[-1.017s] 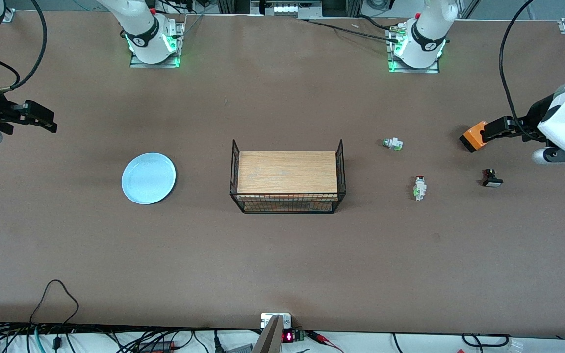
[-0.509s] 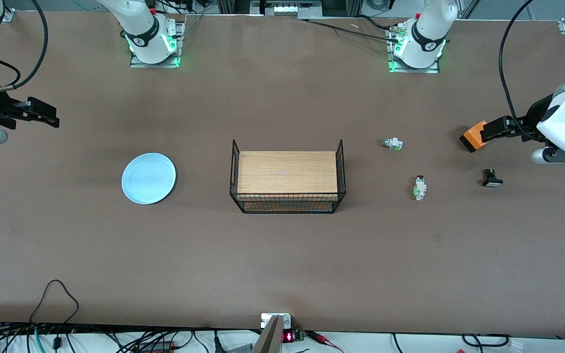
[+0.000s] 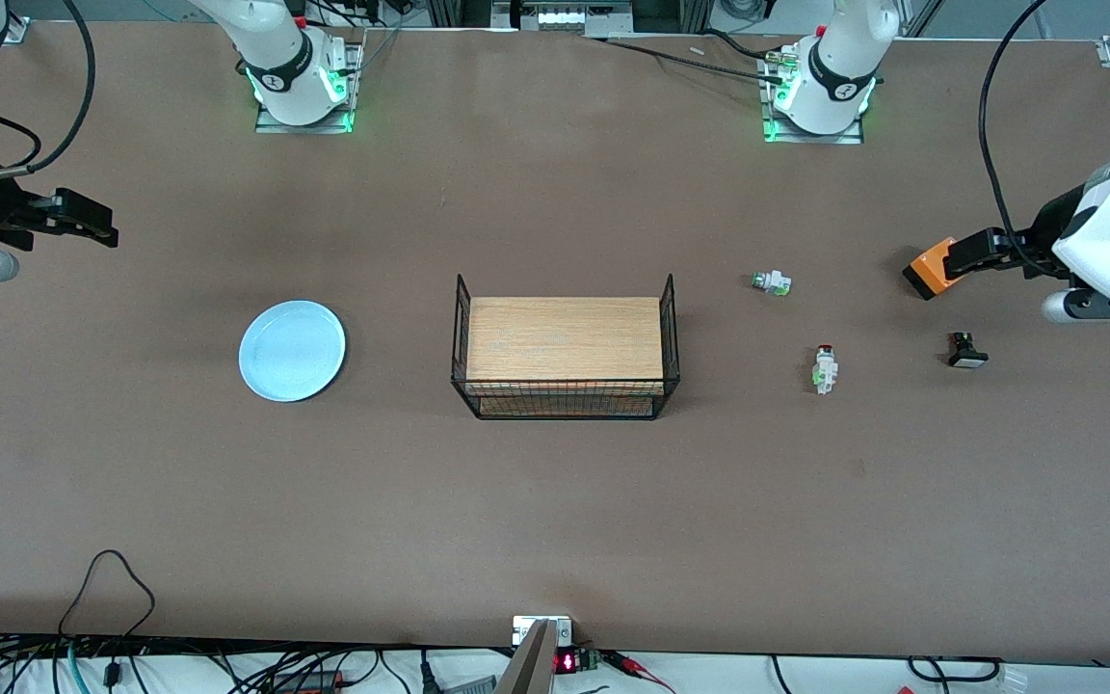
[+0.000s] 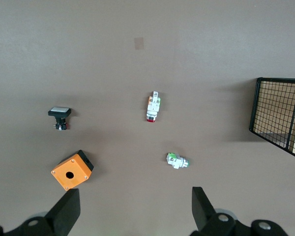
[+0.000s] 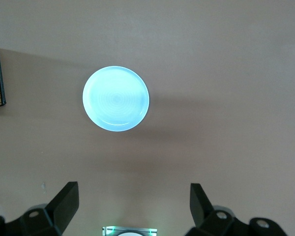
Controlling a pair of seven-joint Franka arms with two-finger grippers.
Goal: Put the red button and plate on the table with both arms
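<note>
Front view shows us the red button [image 3: 824, 367] lying on the table [image 3: 555, 520], toward the left arm's end, with its red cap pointing toward the bases; the plate [image 3: 292, 350] lies flat toward the right arm's end, and the wire basket [image 3: 565, 357] stands between them. Both already rest on the brown top, so we judge nothing is being carried. Near the button we see a similar white piece [image 3: 771, 282], a black button [image 3: 966, 351] and an orange box [image 3: 931, 269], each apart from it, leaving room to come down around it. The left gripper [image 4: 132, 211] hangs with fingers spread above these parts; the right gripper [image 5: 132, 206], also spread and empty, hangs above bare table beside the plate, whose rim has open table all around.
</note>
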